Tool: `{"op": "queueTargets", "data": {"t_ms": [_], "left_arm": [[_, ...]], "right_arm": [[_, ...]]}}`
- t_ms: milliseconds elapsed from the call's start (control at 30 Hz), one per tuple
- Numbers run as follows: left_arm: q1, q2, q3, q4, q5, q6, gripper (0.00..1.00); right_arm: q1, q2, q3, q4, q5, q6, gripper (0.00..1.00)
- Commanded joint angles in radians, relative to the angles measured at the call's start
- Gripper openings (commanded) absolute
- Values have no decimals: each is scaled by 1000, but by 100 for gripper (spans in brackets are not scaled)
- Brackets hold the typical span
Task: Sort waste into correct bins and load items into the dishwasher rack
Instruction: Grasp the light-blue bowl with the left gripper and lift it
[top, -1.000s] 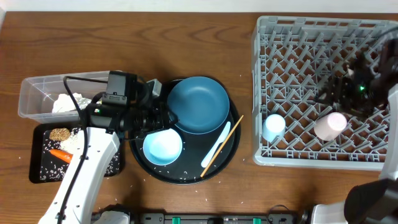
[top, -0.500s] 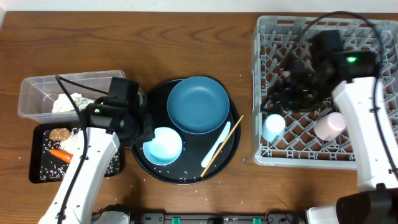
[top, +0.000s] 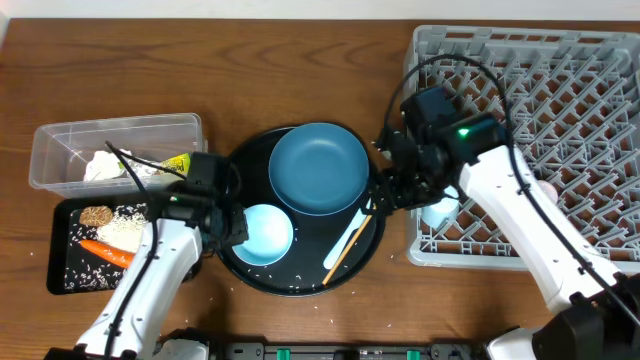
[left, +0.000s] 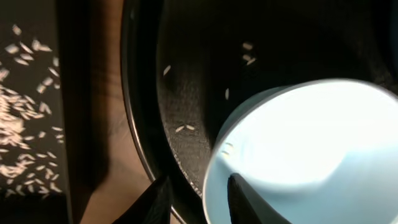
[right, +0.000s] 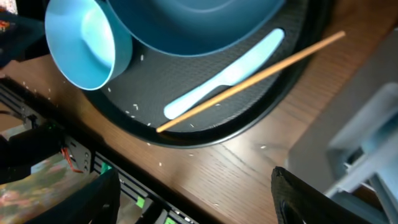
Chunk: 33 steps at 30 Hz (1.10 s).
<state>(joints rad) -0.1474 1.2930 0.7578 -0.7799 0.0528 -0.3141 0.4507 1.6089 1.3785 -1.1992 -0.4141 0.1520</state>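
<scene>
Low in the left wrist view, the left gripper (left: 198, 196) straddles the light blue bowl's (left: 298, 155) rim over the round black tray (left: 186, 81). Centre-right overhead, the right gripper (right: 196, 196) hangs spread and empty above the chopstick (right: 280, 66) and light blue utensil (right: 233, 70). The grey rack (top: 560, 80) fills the upper right.

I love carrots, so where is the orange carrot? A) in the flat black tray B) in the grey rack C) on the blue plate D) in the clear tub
A: the orange carrot lies in the shallow black tray, among rice grains.
</scene>
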Motion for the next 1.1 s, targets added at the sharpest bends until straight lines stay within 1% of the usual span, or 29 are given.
{"op": "queueTargets", "data": {"t_ms": [0,267,300,333,367,467,533,667,833,1067], "left_arm": [[0,-6,-62,48,2,-24,32],[0,-6,-171,179,87,-34,31],[0,-6,-175,182,86,-36,26],[0,-6,-176,184,86,-35,15],[0,-6,-175,184,86,-35,6],[0,-10,-164,176,86,-35,6],[0,-16,-148,151,86,-35,6],[0,-42,-93,63,88,-35,6],[0,-109,-28,-58,102,-47,6],[0,-224,-12,-71,210,-66,6]], "right_arm": [[28,-14,-6,5,23,39,72],[36,-14,-6,5,37,43,71],[36,-14,-6,5,37,43,71],[36,-14,-6,5,37,43,71],[36,-14,-6,5,37,43,69],[36,-14,-6,6,37,42,59],[36,-14,-6,6,37,42,58],[43,-14,-6,14,36,43,58],[84,-14,-6,63,36,63,58],[149,-14,-6,117,44,99,59]]}}
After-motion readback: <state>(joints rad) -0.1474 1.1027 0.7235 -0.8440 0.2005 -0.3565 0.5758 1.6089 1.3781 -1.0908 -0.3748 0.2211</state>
